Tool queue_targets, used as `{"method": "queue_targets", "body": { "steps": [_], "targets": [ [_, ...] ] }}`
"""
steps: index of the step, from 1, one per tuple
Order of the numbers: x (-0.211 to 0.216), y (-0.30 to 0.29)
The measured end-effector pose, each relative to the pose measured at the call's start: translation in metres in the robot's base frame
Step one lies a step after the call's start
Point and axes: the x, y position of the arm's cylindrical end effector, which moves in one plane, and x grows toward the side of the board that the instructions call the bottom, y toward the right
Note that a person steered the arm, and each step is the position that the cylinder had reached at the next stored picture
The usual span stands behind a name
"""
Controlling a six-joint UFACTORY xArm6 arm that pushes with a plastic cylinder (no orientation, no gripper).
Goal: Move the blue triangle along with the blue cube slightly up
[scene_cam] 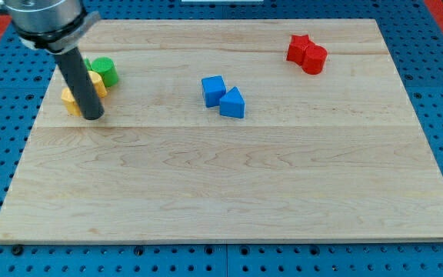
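A blue cube (213, 90) and a blue triangle (233, 103) sit touching near the middle of the wooden board (229, 200), the triangle to the cube's lower right. My tip (93, 116) rests on the board at the view's left, far left of both blue blocks, right beside the yellow blocks.
Two yellow blocks (72, 100) and a green cylinder (104, 71) cluster by the rod at the upper left, partly hidden by it. A red star (298, 48) and a red cylinder (314, 58) touch at the upper right. Blue pegboard surrounds the board.
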Motion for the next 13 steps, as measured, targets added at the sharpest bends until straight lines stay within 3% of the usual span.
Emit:
{"method": "queue_targets", "body": {
  "steps": [2, 13],
  "targets": [
    [0.016, 0.061],
    [0.016, 0.135]
  ]
}}
